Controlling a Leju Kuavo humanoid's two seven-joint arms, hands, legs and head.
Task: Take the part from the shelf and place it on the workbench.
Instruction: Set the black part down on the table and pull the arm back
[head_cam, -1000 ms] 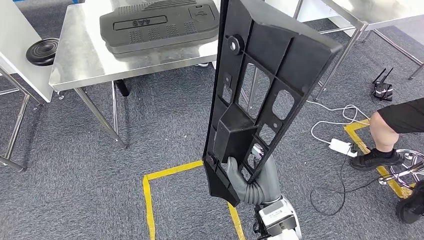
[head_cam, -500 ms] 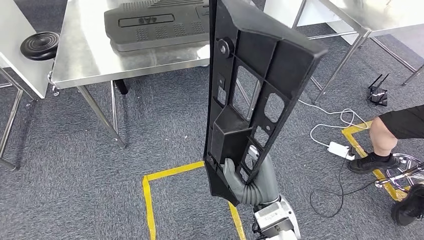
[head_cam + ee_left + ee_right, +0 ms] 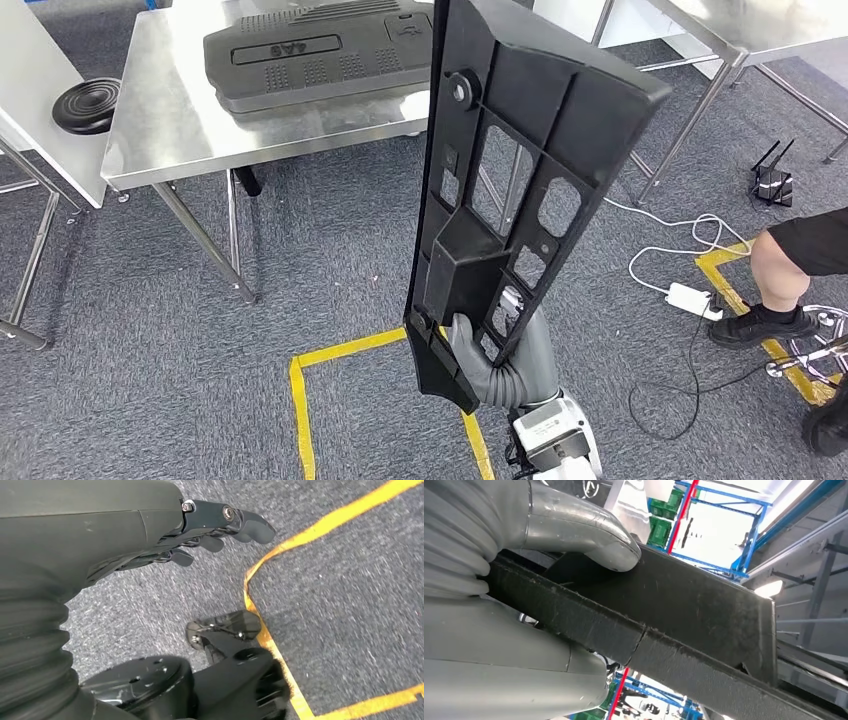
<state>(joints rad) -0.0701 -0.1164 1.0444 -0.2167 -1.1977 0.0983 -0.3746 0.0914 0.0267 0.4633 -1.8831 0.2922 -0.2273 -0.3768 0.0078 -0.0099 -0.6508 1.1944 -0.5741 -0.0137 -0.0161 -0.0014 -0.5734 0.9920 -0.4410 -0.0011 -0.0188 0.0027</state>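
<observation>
- Panel (image 3: 520, 190): long black ribbed plastic piece, held nearly upright in the air, well short of the workbench (image 3: 160, 120); probably carried on end so one hand can manage its length
- Right hand (image 3: 478, 355): fingers clamped on the panel's lower end, thumb (image 3: 589, 540) pressed over its edge, the grip low so the weight stands above the wrist
- Left hand (image 3: 210, 525): hangs over the carpet, fingers loosely apart, holding nothing
- Workbench: steel top; a similar black moulded cover (image 3: 310, 55) lies by its far edge, leaving the near edge bare for set-down
- Yellow tape (image 3: 300, 400): floor marking beneath the arm
</observation>
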